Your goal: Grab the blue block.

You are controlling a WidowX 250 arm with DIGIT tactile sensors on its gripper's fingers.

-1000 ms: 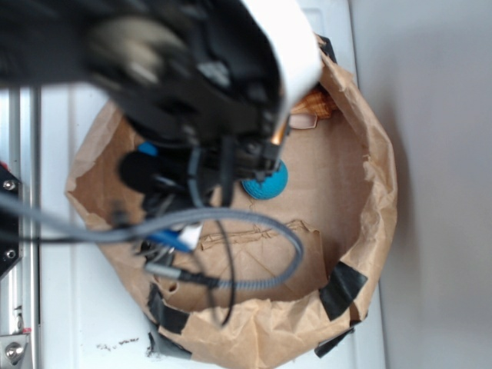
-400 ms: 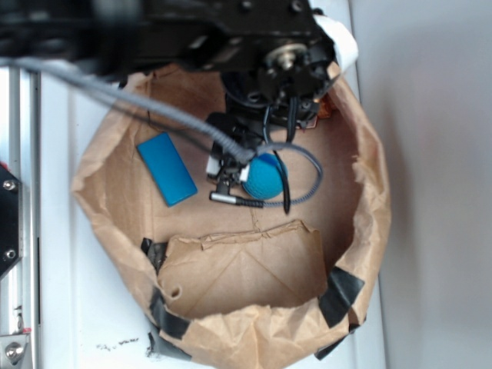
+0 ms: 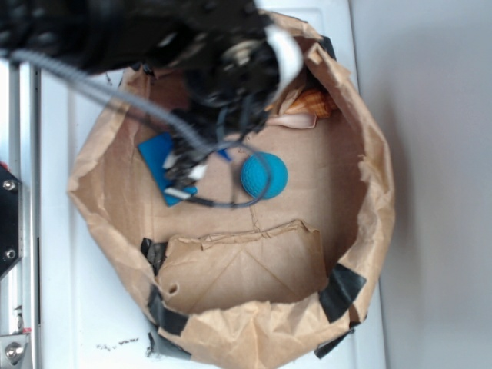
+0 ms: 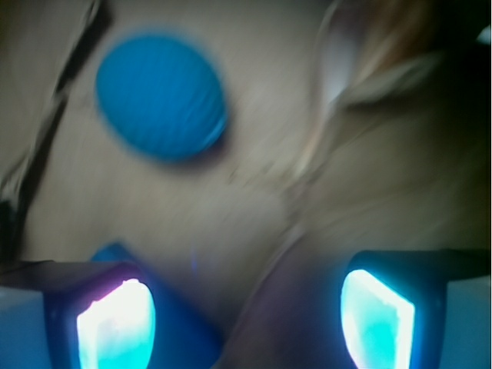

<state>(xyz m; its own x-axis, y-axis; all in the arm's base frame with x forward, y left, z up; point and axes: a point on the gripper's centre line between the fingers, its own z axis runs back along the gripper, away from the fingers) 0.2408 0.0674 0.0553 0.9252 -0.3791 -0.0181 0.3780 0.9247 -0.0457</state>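
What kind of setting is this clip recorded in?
Probably a lab robot bench, not a home. A crumpled brown paper bag patched with black tape serves as a makeshift bin on a white table, holding the blue block and a teal ball.

A robot test bench in what looks like a laboratory, not a home; a black jointed robot arm [image 3: 154, 34] with loose grey cabling [image 3: 115, 96] reaches over a plain white panelled counter [image 3: 84, 323]; a bare aluminium rail with bolt heads [image 3: 15, 338] runs along the counter's edge; the work area is a makeshift crumpled brown paper enclosure [image 3: 369, 192] patched with strips of black tape [image 3: 342, 290]; inside lie simple test props, a flat bright blue rectangular block [image 3: 157, 154] and a round ribbed teal-blue ball [image 3: 265, 175]; a bare grey wall [image 3: 438, 184] stands alongside.
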